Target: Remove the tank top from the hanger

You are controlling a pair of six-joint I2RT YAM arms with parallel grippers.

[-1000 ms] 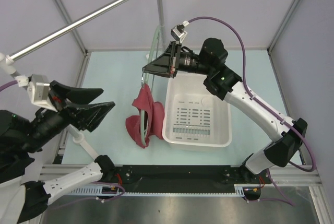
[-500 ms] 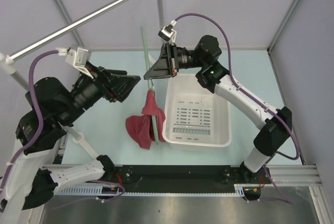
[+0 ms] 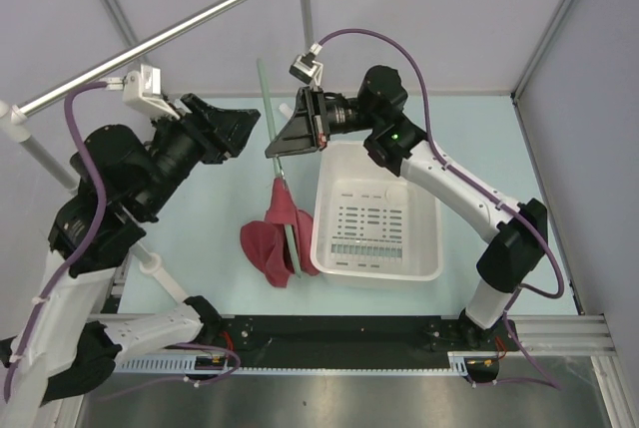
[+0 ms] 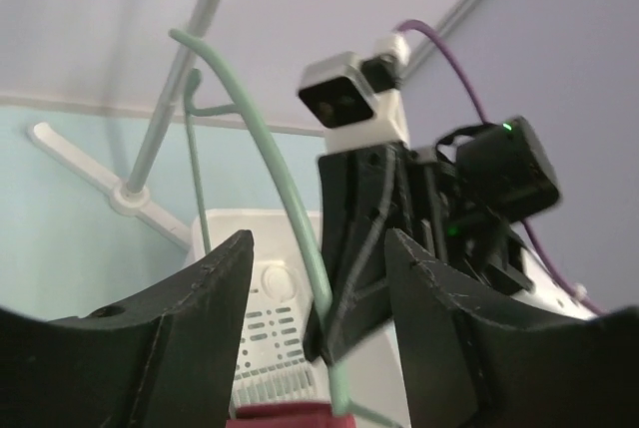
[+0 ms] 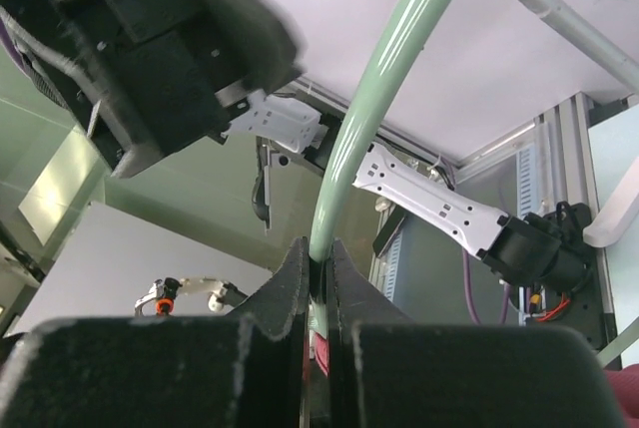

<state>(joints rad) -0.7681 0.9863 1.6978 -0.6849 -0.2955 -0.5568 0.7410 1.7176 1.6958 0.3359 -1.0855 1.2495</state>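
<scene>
Above the table (image 3: 205,204), right end effector (image 3: 273,152) tight on hanger (image 3: 264,91); left end effector (image 3: 250,129) wide.

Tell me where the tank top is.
Top view, centre: the tank top droops from the hanger, just left of the white basket, below the right gripper clamping the hanger.

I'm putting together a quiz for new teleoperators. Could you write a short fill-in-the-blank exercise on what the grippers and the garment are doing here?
1. The right gripper is shut on the pale green ____.
2. The dark red tank top hangs down beside the white ____.
3. The left gripper has its jaws ____.

Missing words: hanger; basket; open.
</scene>
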